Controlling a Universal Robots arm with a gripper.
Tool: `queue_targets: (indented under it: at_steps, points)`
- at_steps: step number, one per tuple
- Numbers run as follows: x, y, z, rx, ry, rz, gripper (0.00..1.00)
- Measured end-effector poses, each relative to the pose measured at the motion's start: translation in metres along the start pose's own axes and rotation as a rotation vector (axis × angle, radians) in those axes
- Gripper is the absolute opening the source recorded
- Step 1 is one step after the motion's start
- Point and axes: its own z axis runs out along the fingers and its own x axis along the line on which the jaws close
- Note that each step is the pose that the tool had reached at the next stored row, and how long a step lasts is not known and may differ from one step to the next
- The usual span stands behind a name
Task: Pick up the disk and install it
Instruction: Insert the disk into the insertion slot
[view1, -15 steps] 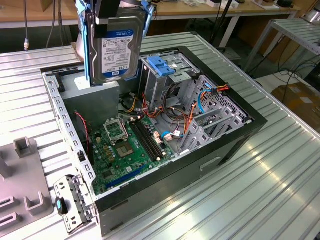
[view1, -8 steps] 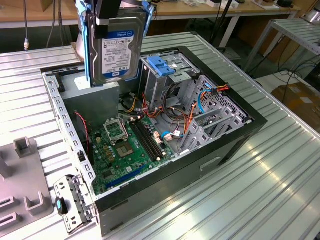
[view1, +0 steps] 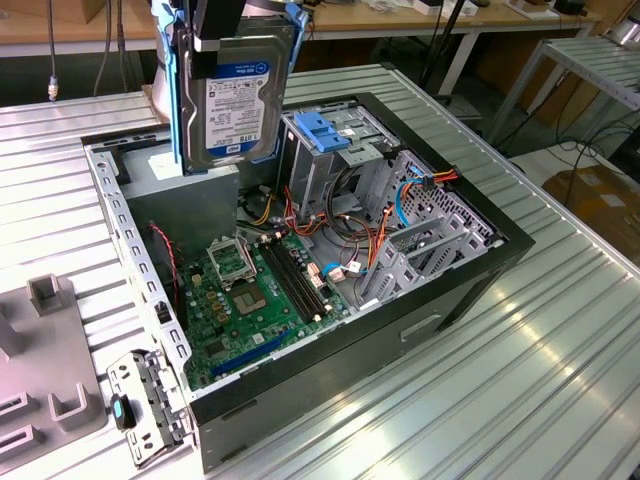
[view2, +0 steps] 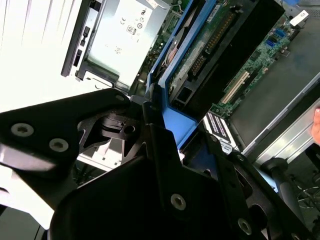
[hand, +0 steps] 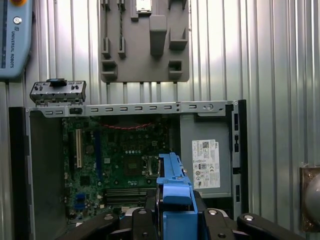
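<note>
Exterior view: an open computer case lies on its side on a ribbed metal worktop. Above its rear corner hangs the disk, upright, its label facing the camera and blue rails running down both long edges. It is clear of the case and touches nothing below it. The gripper pinches the disk at its upper end. The frame edge cuts off most of the gripper, and the arm above it is out of shot.

Inside the case lies a green motherboard. Beside it stands a metal drive cage with a light-blue plastic top, just to the exterior view's right of the disk. The disk covers much of the grey power-supply box behind it. A grey moulded tray is cut off at the exterior view's left edge. A small metal bracket lies on the worktop beside the case.

In the first wrist view, the blue rail of the disk stands edge-on between the black links of the gripper. The motherboard and the stickered power-supply box lie beyond it.

In the second wrist view, the black gripper hides much of the scene. The circuit-board side of the disk shows, clamped by its blue frame.
</note>
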Motion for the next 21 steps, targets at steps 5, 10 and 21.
queue_targets:
  at_steps: [5, 10, 21]
  points:
    - [0.0007, -0.0013, 0.0, 0.0, 0.0, 0.0, 0.37]
    - [0.0013, -0.0038, 0.0, 0.0, 0.0, 0.0, 0.37]
    - [0.0022, -0.0102, 0.0, 0.0, 0.0, 0.0, 0.37]
